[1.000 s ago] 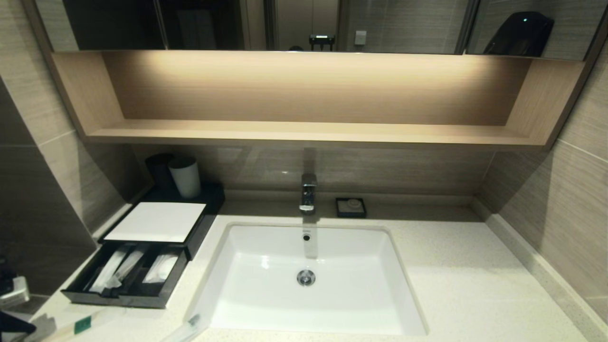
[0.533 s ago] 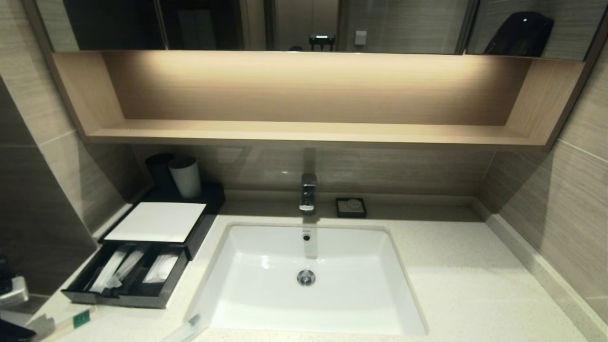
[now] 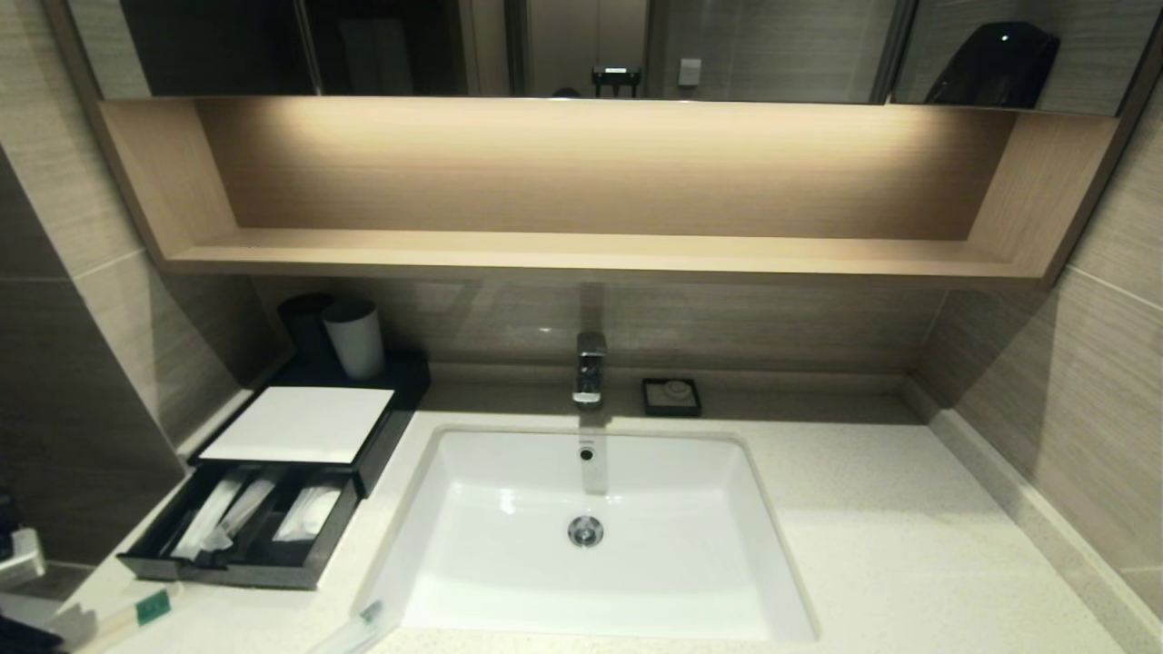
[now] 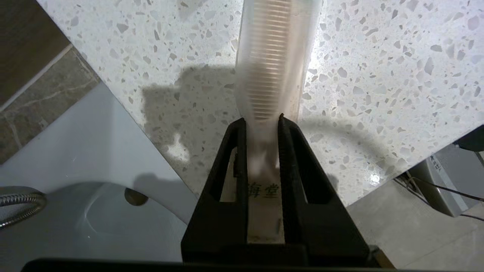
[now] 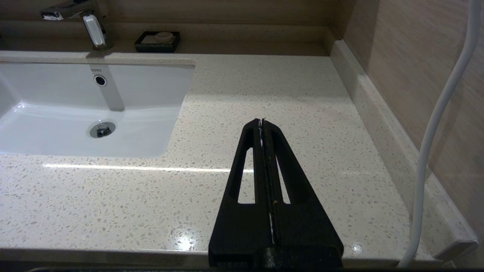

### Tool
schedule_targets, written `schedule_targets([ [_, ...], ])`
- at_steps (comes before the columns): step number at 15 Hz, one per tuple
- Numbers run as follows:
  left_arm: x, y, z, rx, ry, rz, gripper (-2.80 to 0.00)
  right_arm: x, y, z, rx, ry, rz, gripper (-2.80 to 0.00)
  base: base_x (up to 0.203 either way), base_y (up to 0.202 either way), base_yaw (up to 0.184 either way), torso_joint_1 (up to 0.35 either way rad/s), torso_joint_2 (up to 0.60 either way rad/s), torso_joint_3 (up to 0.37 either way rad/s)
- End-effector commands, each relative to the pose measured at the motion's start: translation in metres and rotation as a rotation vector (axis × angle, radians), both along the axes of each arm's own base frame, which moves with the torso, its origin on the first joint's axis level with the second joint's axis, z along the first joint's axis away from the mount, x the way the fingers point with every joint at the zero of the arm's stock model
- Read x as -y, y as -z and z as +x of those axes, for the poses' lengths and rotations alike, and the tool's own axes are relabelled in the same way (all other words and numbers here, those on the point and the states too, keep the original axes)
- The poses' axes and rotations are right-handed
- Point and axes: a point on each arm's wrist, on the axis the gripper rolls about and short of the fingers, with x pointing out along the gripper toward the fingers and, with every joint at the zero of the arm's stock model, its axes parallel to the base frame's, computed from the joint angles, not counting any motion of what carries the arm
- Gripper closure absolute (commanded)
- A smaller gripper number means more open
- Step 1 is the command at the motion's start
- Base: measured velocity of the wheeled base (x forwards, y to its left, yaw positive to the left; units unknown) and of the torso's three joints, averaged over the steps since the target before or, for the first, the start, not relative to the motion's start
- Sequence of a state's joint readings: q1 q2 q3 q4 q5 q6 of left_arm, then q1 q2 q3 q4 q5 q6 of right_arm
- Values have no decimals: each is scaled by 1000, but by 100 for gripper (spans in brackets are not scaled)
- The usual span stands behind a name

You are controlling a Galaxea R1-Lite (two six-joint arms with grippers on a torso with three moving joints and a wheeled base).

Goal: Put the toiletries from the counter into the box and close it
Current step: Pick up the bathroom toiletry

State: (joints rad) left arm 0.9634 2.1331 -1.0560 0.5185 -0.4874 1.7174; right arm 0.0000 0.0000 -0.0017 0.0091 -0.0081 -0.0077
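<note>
My left gripper (image 4: 262,120) is shut on one end of a long whitish packet (image 4: 269,68) and holds it over the speckled counter (image 4: 378,56) near its front left corner. In the head view this packet (image 3: 136,610), with its green label, lies at the bottom left in front of the box. The box (image 3: 300,422) has a white top panel, and its drawer (image 3: 241,568) is pulled out with several packets (image 3: 227,513) inside. Another clear packet (image 3: 359,627) lies at the sink's front left edge. My right gripper (image 5: 262,121) is shut and empty over the counter right of the sink.
The white sink (image 3: 509,454) and tap (image 3: 589,368) fill the middle. A grey cup (image 3: 354,338) stands behind the box. A small black soap dish (image 3: 670,397) sits by the tap. A white cable (image 5: 438,113) hangs by the right wall.
The green-labelled packet has shifted slightly left and away from the front edge. My left arm has barely moved at the left edge of the head view.
</note>
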Motion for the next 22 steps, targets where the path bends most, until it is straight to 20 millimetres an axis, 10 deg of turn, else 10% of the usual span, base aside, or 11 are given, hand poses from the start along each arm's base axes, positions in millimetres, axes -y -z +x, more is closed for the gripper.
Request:
schedule_targets([
  [1,0,-4,-3,7,-1,7,0,0,0,0,0,0,-1,0,0,0,0,0,0,0],
  [22,-17,-23,-33,42,-110,53,0,0,0,0,0,0,0,0,0,0,0,0,0,0],
])
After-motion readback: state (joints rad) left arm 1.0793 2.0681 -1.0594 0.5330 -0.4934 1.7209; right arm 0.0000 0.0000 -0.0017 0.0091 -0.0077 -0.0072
